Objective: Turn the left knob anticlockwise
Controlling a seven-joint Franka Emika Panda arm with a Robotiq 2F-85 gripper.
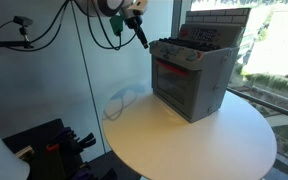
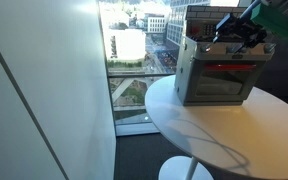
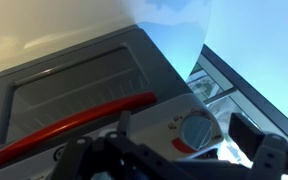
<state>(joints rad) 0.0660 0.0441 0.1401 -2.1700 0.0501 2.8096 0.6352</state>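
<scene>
Round white table (image 1: 184, 142), toy oven (image 1: 191, 80), tall windows (image 2: 134, 55)

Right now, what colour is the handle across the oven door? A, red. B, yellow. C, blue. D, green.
A: in the wrist view the handle runs bright red across the door of the grey oven.

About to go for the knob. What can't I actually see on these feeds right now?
- The tool: too small in both exterior views, dark and blurred along the wrist view's bottom edge; it is open, though.
- Knobs: the wrist view shows one knob, blurred; any other is hidden behind the tool or cut off.
- Contact with the toy oven: too small to judge in the exterior views.
</scene>
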